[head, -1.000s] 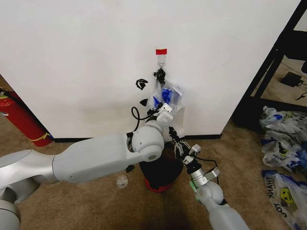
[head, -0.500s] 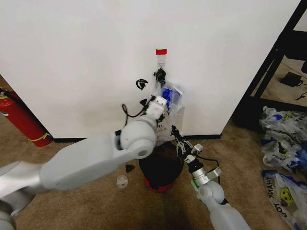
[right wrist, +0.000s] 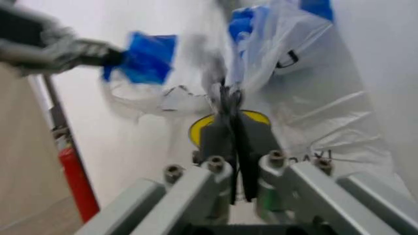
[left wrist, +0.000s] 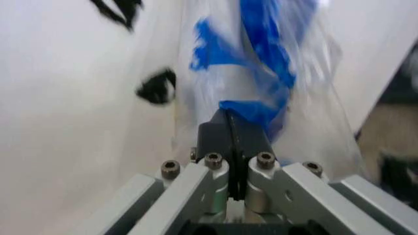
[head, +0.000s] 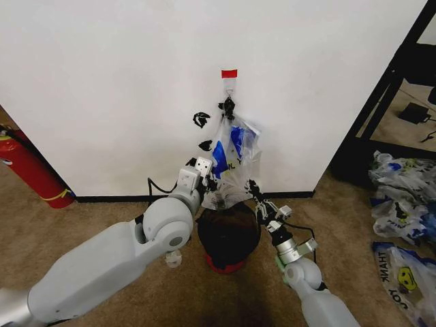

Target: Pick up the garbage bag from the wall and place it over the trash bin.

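Now the garbage bag (head: 230, 163) hangs stretched from the hook (head: 229, 87) on the wall (head: 122, 82), directly above the trash bin (head: 228, 238). We have drawn our left gripper (head: 208, 178) leftward, clamped on a blue handle; our right gripper (head: 253, 191) pinches the bag's lower edge. That spreads the bag, probably readying its mouth for the bin.

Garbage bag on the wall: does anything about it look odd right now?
Yes. The garbage bag hangs from the hook, stretched askew: the left end effector pinches its blue handle sideways, the right end effector pinches its film above the trash bin.
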You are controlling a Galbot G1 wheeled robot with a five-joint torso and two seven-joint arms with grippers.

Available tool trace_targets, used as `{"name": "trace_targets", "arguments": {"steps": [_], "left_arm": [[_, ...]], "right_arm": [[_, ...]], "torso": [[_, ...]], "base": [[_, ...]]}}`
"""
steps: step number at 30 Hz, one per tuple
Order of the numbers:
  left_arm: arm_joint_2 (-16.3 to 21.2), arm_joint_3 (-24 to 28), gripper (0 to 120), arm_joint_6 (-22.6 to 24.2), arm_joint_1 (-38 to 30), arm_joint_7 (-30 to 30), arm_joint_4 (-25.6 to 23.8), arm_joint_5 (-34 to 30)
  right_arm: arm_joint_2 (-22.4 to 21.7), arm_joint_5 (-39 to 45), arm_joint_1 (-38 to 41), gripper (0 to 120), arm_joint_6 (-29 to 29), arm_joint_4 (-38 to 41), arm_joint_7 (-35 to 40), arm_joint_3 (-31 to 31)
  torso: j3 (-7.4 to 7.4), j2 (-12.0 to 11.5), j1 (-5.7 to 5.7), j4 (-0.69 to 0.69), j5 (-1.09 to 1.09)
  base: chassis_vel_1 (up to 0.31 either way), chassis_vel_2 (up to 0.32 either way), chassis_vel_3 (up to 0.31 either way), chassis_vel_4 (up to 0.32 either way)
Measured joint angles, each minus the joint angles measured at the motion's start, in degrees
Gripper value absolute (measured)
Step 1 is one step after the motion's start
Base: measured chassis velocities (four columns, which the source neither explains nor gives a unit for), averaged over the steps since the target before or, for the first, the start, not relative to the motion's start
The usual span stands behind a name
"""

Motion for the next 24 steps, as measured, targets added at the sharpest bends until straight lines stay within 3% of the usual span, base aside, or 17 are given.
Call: {"name": "trace_targets", "arguments": {"steps": [8,11,13,18,20,24], "left_arm": [[-1.1,-2.2,0,-1.8,0.3,2.4,0.6,0.7],[-1.3,-2.4,0,-1.8,0.4,2.5,0.6,0.8],[-1.5,-2.7,0,-1.8,0.5,2.7,0.6,0.9],[-2.0,-2.8,0,-1.6,1.3,3.1,0.7,1.6],[-2.1,-2.8,0,-1.6,1.3,3.2,0.7,1.8],[-2.4,-2.7,0,-1.4,1.5,3.2,0.8,2.0]], "right_arm": [[-6.7,-1.7,-0.9,34,0.4,0.1,-14.1,4.6],[-8.6,-2.3,-0.8,42,0.2,0.2,-15.8,6.3],[-9.8,-1.4,-0.3,51,0.2,1.8,-13.2,6.5],[-11.6,-3.0,4.4,71,-3.6,8.9,9.2,1.3],[-11.8,-4.3,5.6,74,-4.1,9.1,10.8,0.3],[-12.5,-11.1,12.6,94,-4.9,6.4,13.0,-5.0]], "torso": [[0.00,0.0,0.00,0.00,0.00],[0.00,0.0,0.00,-0.01,0.00],[0.00,0.0,0.00,-0.02,0.01],[0.00,0.0,0.00,0.04,0.00],[0.01,0.0,0.00,0.03,-0.01],[0.00,0.0,0.00,0.01,0.00]], "base": [[0.000,0.000,0.000,0.000],[0.000,0.000,0.000,0.000],[0.000,0.000,0.000,0.000],[0.000,0.000,0.000,0.000],[0.000,0.000,0.000,0.000],[0.000,0.000,0.000,0.000]]}}
